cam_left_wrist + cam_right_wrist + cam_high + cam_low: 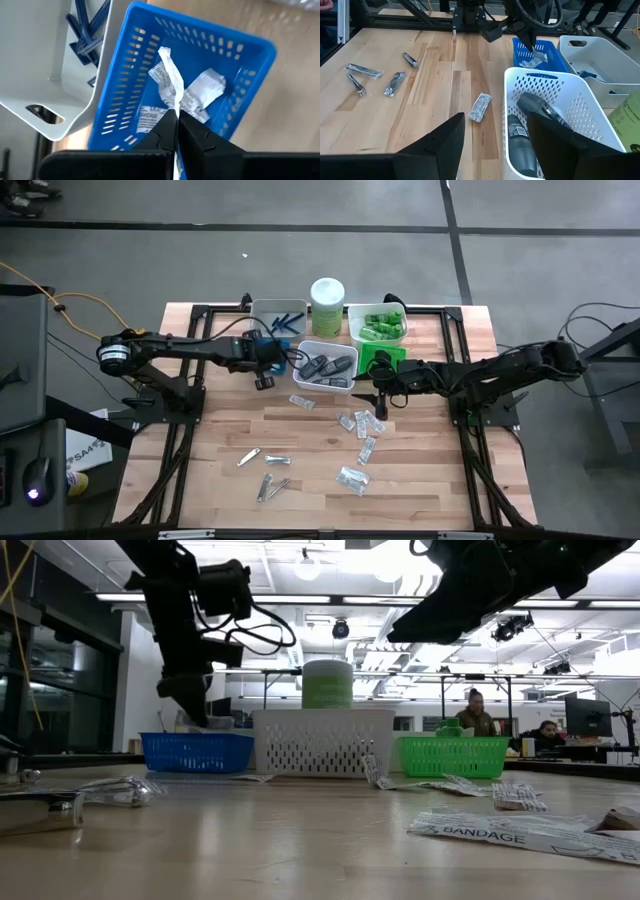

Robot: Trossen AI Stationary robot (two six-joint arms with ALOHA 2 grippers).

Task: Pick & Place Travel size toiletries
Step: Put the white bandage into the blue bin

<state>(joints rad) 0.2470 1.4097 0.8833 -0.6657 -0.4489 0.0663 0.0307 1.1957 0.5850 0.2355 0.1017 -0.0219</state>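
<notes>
White packet [172,82] pinched in left gripper [177,122] above blue tray [250,45]; could cling on release. Right gripper [495,135] half open, empty.

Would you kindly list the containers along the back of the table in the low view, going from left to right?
Blue basket → white basket, with the pale-green canister standing behind it → green basket.
</notes>
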